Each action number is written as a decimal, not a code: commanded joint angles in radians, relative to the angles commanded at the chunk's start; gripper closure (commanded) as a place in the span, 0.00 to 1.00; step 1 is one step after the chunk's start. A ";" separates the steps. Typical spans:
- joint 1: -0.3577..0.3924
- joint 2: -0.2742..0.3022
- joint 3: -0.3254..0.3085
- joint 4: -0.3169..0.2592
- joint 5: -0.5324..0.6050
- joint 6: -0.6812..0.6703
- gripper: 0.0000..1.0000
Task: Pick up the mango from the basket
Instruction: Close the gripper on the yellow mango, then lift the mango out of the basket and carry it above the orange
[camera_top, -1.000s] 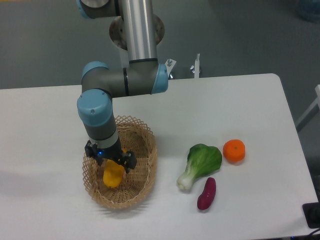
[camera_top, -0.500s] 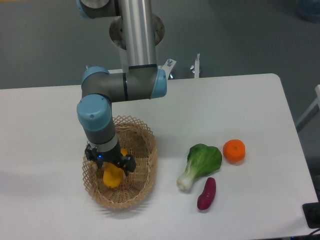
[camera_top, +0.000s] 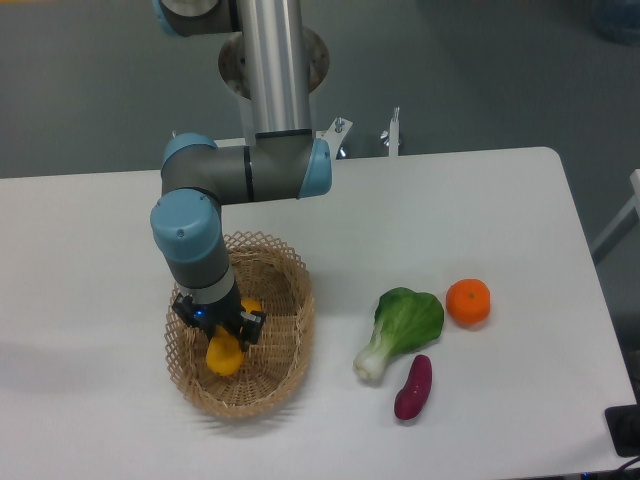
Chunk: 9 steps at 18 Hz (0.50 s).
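Purple sweet potato (camera_top: 413, 387) lies nearest on the white table (camera_top: 500, 220), with a green bok choy (camera_top: 400, 329) just beyond it and a round tangerine (camera_top: 468, 301) to its right. Left of these sits the woven wicker basket (camera_top: 292, 330), holding the yellow-orange mango (camera_top: 224, 356) on its floor. The gripper (camera_top: 219, 328) reaches down inside the basket, directly over the mango and covering its far end; its fingers flank the fruit, though whether they are clamped on it cannot be told. Behind, the arm (camera_top: 270, 90) rises from its base.
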 joint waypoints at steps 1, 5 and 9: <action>0.000 0.003 0.002 0.000 0.000 0.002 0.56; 0.006 0.040 0.015 0.000 0.000 0.011 0.56; 0.060 0.101 0.017 -0.015 0.026 0.086 0.55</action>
